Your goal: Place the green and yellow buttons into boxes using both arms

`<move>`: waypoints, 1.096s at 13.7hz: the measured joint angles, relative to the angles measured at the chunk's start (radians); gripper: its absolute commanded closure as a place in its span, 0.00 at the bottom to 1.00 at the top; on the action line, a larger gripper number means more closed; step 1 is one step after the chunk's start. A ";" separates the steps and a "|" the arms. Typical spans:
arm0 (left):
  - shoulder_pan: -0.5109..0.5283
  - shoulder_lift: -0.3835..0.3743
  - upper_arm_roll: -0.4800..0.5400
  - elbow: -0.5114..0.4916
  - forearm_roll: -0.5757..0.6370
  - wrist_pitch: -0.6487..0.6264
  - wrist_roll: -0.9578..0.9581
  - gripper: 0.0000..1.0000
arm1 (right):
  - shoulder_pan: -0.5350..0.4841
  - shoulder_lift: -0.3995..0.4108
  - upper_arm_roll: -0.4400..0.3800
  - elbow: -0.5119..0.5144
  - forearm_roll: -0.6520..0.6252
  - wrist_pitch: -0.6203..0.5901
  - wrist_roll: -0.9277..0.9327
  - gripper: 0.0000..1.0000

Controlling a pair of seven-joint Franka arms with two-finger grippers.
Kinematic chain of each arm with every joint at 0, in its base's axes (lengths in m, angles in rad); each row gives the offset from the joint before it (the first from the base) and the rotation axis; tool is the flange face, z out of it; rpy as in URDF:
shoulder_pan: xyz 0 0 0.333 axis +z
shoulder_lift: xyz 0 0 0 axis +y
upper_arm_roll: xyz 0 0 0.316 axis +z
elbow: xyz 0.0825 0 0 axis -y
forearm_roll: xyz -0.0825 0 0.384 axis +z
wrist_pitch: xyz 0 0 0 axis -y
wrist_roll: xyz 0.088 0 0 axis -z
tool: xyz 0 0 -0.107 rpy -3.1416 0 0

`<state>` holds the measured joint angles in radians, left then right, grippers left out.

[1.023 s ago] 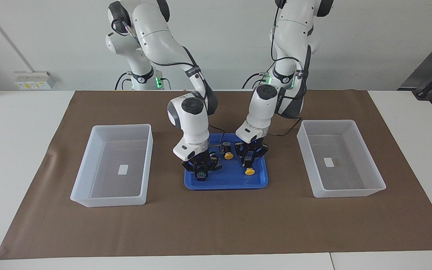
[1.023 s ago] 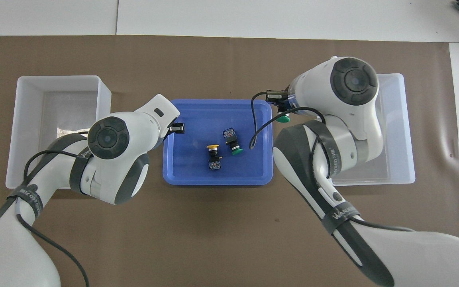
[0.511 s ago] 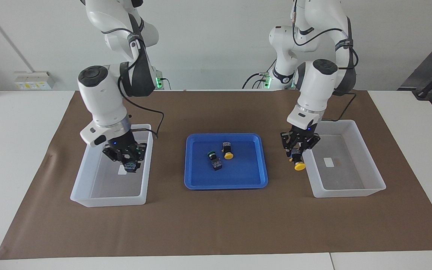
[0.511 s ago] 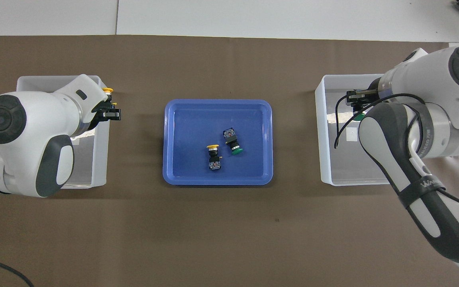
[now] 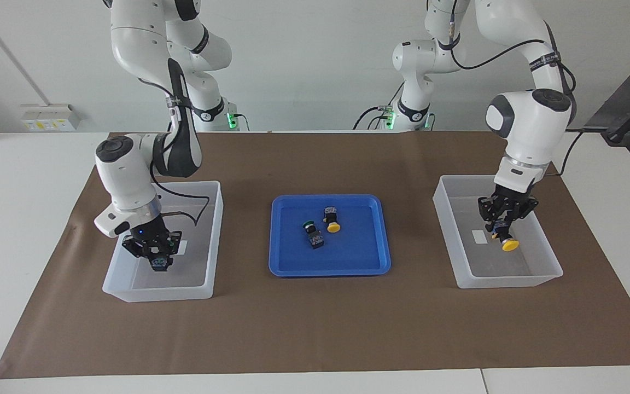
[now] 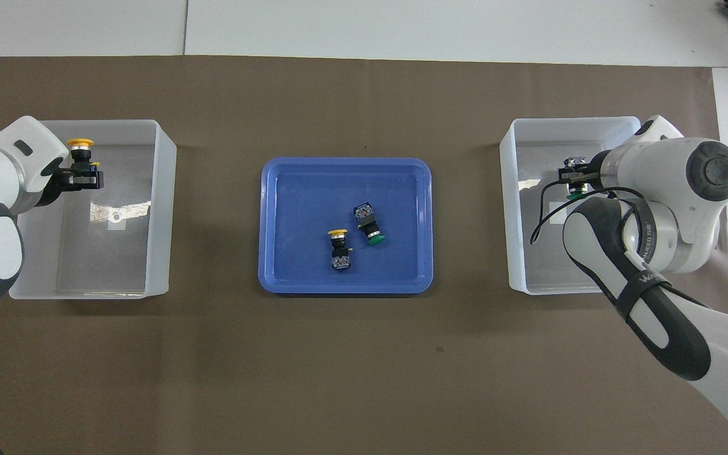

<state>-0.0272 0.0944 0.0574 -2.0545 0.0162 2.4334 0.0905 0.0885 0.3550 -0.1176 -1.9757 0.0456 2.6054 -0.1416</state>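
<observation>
The left gripper (image 5: 503, 232) is grasping a yellow button (image 5: 509, 245) and hanging above the box (image 5: 544, 257) at the left arm's end of the bench (image 5: 315, 323). The right gripper (image 5: 153, 253) is clenching a green button (image 6: 572, 195) inside the other box (image 5: 214, 241) below it. Between the two grippers, a blue tray (image 5: 372, 262) is holding a second yellow button (image 5: 332, 220) and a second green button (image 5: 311, 234), lying just beside each other.

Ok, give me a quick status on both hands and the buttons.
Left hand shut on yellow button, above its box. Right hand shut on green button, inside its box. Two buttons in blue tray. Nothing blocking.
</observation>
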 measured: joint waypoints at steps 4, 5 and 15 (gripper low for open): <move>0.008 0.041 -0.013 -0.065 0.000 0.032 0.019 1.00 | -0.019 0.031 0.000 0.000 0.000 0.033 -0.027 0.00; 0.008 0.062 -0.016 -0.071 0.000 0.057 0.019 1.00 | -0.019 0.031 0.000 0.001 0.000 0.033 -0.027 0.00; -0.022 0.180 -0.027 -0.080 0.000 0.243 0.024 0.37 | 0.120 -0.143 0.029 0.146 0.009 -0.307 0.116 0.00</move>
<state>-0.0489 0.2747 0.0308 -2.1349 0.0162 2.6765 0.1145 0.2081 0.2118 -0.0884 -1.8300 0.0547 2.2987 -0.0256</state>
